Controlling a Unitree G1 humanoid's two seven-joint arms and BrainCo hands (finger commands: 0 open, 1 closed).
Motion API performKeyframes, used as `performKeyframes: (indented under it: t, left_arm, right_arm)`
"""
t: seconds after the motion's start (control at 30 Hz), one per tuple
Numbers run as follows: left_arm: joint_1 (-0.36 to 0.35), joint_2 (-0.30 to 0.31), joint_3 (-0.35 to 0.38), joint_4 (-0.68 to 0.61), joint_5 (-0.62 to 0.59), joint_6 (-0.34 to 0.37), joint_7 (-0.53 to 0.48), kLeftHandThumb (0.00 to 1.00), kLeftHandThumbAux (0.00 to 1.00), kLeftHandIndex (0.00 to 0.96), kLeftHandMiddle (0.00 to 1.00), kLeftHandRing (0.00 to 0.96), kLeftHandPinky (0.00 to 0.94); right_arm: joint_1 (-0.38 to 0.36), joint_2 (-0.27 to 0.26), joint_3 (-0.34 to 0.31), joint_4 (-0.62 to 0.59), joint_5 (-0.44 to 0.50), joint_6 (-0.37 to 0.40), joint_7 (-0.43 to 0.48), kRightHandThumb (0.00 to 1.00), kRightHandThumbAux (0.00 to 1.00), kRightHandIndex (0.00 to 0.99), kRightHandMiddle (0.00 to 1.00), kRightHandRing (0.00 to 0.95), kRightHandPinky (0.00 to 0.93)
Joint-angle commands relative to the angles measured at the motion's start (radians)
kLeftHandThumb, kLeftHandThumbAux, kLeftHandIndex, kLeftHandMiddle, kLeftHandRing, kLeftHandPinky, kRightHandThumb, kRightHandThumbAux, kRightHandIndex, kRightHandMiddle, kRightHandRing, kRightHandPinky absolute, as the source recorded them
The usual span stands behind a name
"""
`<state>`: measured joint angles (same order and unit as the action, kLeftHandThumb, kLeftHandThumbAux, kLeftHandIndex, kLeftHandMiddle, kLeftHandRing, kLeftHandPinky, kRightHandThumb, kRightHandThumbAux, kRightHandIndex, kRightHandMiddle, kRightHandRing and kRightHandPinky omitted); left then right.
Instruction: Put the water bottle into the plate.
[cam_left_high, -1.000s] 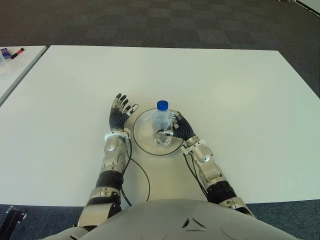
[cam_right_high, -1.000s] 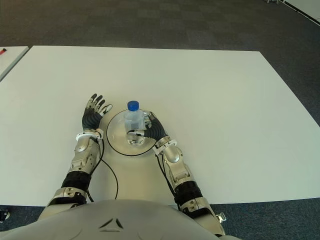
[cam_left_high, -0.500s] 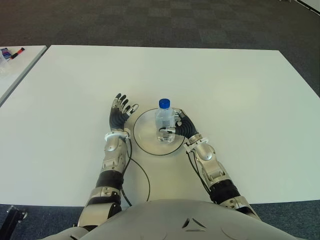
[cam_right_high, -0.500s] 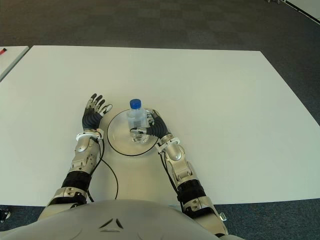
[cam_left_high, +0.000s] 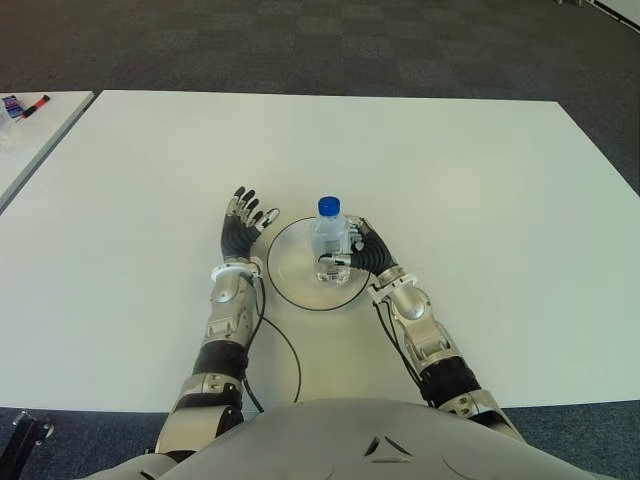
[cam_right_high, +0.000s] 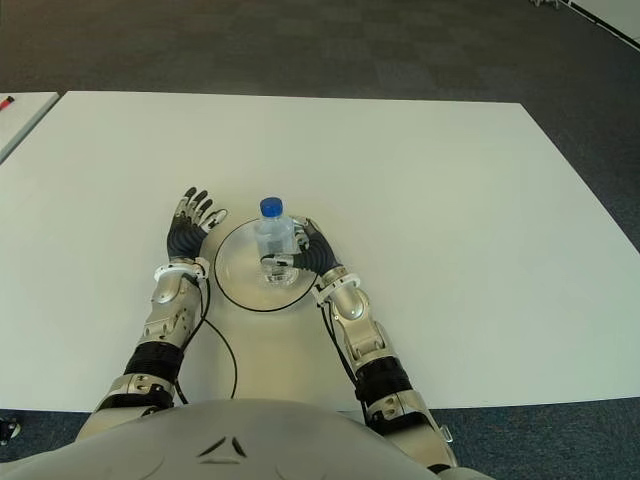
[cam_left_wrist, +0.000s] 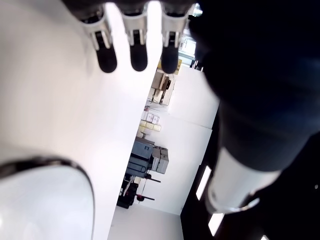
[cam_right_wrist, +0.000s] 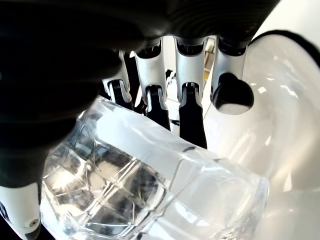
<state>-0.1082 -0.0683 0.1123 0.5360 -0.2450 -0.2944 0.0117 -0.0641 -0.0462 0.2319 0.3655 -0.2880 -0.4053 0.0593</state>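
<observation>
The water bottle (cam_left_high: 330, 245) in the right hand (cam_left_high: 362, 255) is clear with a blue cap, and the plate (cam_left_high: 290, 270) beneath it is white with a thin dark rim. Both hands are black and silver with black fingertips, the left hand (cam_left_high: 240, 228) too, against a plain white worktop (cam_left_high: 470, 200). The floor (cam_left_high: 320, 40) beyond is dark grey carpet in a faint checked pattern.

We are looking at an office-style lab: a plain white table (cam_left_high: 450, 200) on dark checkered carpet tiles (cam_left_high: 330, 40), a second white table (cam_left_high: 30, 130) at ten o'clock, stacked boxes and equipment (cam_left_wrist: 150, 155) against white walls beyond.
</observation>
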Motion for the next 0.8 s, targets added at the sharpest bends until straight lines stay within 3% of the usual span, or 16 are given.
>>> performKeyframes:
  t: [0.03,0.8]
  left_arm:
    - [0.003,-0.080,-0.005,0.035,0.007,0.013,0.030,0.000,0.873,0.094,0.120,0.113,0.139]
    - [-0.008,-0.076,-0.005,0.063,-0.004,-0.004,0.031,0.000,0.890,0.091,0.119,0.114,0.139]
  right_arm:
    - [-0.017,-0.004,-0.002,0.037,-0.007,0.020,-0.024,0.857,0.676,0.402,0.539,0.882,0.862]
    - [-0.035,-0.013,0.007,0.066,-0.003,0.003,-0.036,0.858,0.675,0.405,0.543,0.875,0.863]
